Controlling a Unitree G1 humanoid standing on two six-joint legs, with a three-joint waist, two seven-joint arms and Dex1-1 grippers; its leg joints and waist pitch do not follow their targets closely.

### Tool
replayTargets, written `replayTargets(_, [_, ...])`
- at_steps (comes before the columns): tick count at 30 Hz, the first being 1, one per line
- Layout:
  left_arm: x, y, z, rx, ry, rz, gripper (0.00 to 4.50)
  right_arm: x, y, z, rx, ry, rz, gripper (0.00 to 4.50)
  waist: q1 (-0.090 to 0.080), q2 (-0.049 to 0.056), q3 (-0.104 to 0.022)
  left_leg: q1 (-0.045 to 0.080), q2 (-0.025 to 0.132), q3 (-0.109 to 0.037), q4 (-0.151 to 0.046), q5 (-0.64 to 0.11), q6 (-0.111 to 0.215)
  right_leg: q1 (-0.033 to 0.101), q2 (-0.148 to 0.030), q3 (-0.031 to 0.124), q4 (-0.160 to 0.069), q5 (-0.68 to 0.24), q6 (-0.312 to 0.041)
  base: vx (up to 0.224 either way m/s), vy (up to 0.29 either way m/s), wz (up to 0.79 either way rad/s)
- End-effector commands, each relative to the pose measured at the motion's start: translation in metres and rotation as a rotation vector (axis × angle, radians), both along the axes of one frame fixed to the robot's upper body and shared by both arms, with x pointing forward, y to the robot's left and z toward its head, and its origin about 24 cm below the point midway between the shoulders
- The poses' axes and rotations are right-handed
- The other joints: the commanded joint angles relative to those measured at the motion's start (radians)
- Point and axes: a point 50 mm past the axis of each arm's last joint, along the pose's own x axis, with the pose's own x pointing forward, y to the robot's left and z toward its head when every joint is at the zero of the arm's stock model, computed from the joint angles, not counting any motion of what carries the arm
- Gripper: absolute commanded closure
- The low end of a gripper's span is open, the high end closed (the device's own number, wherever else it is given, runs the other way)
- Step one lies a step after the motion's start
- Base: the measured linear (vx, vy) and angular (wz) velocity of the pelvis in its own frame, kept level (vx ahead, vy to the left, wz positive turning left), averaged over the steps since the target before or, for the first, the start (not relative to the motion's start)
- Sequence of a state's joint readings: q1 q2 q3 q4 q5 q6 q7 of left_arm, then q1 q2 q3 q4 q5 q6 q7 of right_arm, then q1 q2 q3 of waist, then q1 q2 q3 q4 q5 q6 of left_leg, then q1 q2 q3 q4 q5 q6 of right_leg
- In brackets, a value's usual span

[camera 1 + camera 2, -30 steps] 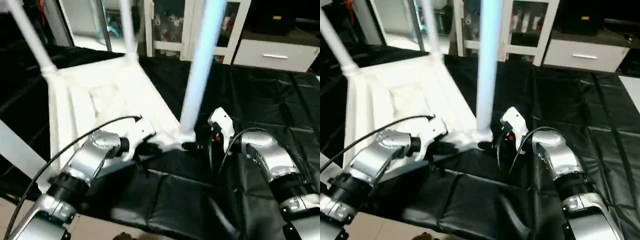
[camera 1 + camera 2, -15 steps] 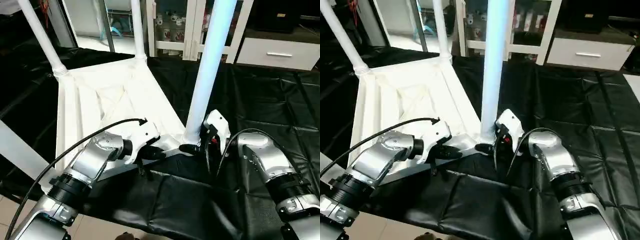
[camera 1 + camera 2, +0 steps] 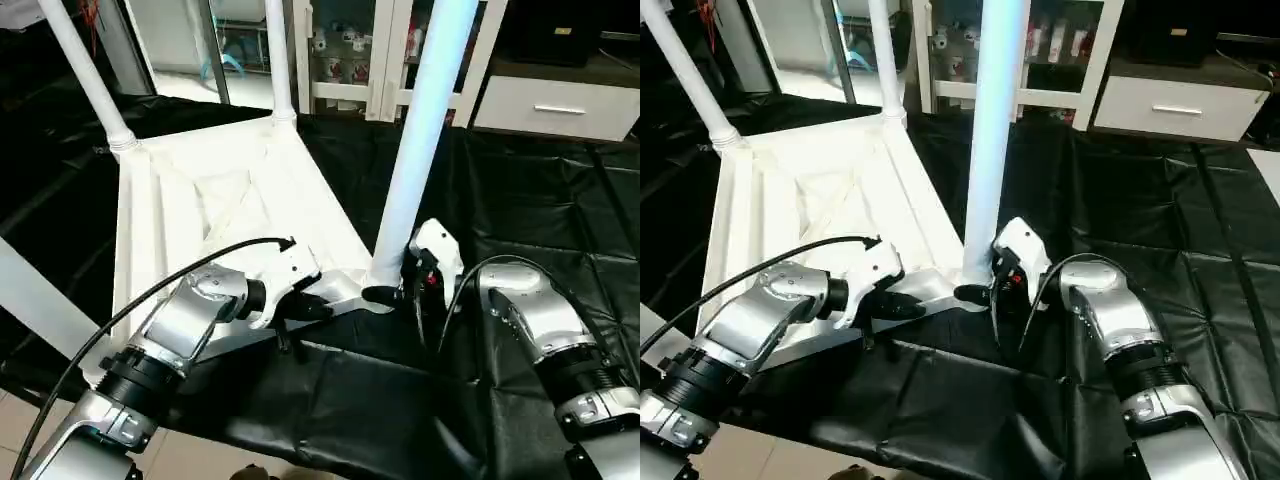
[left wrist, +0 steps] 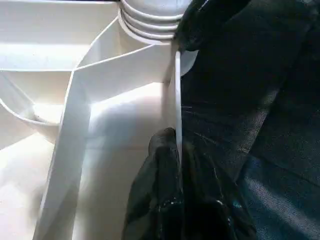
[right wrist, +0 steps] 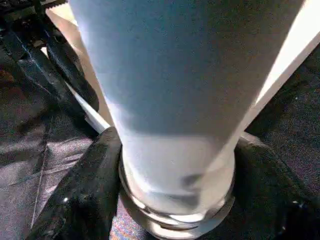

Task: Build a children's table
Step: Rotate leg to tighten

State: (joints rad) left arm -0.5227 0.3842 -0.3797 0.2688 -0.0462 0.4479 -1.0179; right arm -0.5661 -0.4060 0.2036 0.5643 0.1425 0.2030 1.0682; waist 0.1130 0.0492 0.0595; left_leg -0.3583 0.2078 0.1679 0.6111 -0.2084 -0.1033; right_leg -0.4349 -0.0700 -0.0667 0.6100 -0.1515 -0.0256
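Black draped cloth [image 3: 520, 200] covers the work surface, with white cabinets [image 3: 555, 105] behind. Nearest, the left gripper [image 4: 177, 150] is clamped shut on the thin rim of the upturned white plastic rectangular tabletop [image 3: 230, 200], one finger each side. Just beyond it, the right gripper [image 5: 170, 165] has its jaws straddling the flared foot of the near white tube leg [image 3: 420, 150], which stands upright in its corner socket, long axis vertical. Judging by this, leg seating is in hand; next comes pressing it home. Farther off, two seated legs [image 3: 280, 60] rise too.
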Motion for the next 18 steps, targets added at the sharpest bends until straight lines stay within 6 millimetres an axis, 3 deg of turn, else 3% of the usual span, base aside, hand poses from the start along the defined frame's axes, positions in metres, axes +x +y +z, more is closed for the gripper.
replayTargets(1, [-0.003,-0.006,0.007,-0.017,-0.023,-0.056,4.50,-0.002,0.003,-0.002,-0.019,0.026,0.056,1.76,-0.004,-0.012,-0.081,-0.005,0.009,0.004,-0.063,-0.116,0.079,0.074,-0.054,0.036,-0.066,-0.229,-0.214,0.000,0.000,0.00])
replayTargets(2, [-0.003,-0.006,0.007,-0.016,-0.023,-0.053,4.50,-0.002,0.003,-0.003,-0.025,0.024,0.055,1.76,-0.004,-0.016,-0.081,-0.005,0.009,0.004,-0.063,-0.111,0.081,0.075,-0.054,0.036,-0.065,-0.229,-0.212,0.000,0.000,0.00])
replayTargets(6, [0.000,-0.006,0.005,-0.033,-0.038,0.004,4.50,0.004,0.005,-0.007,-0.046,-0.018,-0.020,1.76,-0.006,-0.016,-0.080,-0.006,0.009,0.005,-0.063,-0.114,0.079,0.073,-0.056,0.035,-0.068,-0.253,-0.206,0.000,0.000,0.00])
replayTargets(10, [0.012,-0.014,0.004,-0.068,-0.072,0.134,4.50,0.014,0.009,-0.020,-0.068,-0.071,-0.240,1.78,-0.020,-0.018,-0.074,-0.003,0.003,0.005,-0.068,-0.153,0.053,0.071,-0.055,0.032,-0.084,-0.363,-0.161,0.000,0.000,0.00])
replayTargets(15, [0.022,-0.020,0.004,-0.087,-0.092,0.228,4.50,0.017,0.014,-0.028,-0.072,-0.091,-0.364,1.78,-0.030,-0.022,-0.073,-0.004,-0.002,0.003,-0.071,-0.176,0.050,0.070,-0.056,0.028,-0.093,-0.432,-0.128,0.000,0.000,0.00])
replayTargets(16, [0.035,-0.025,0.006,-0.111,-0.119,0.345,4.50,0.022,0.020,-0.033,-0.054,-0.105,-0.509,1.78,-0.031,-0.028,-0.075,-0.004,0.000,0.004,-0.070,-0.173,0.054,0.070,-0.056,0.028,-0.093,-0.428,-0.123,0.000,0.000,0.00])
replayTargets(17, [0.041,-0.029,0.007,-0.123,-0.126,0.406,4.50,0.023,0.024,-0.036,-0.048,-0.112,-0.588,1.78,-0.034,-0.032,-0.072,-0.004,-0.005,0.010,-0.068,-0.165,0.058,0.062,-0.054,0.030,-0.100,-0.438,-0.118,0.000,0.000,0.00])
replayTargets(18, [0.043,-0.030,0.008,-0.125,-0.128,0.420,4.50,0.024,0.025,-0.037,-0.048,-0.114,-0.607,1.78,-0.030,-0.024,-0.075,0.006,-0.007,0.008,-0.067,-0.163,0.042,0.061,-0.055,0.028,-0.100,-0.452,-0.121,0.000,0.000,0.00])
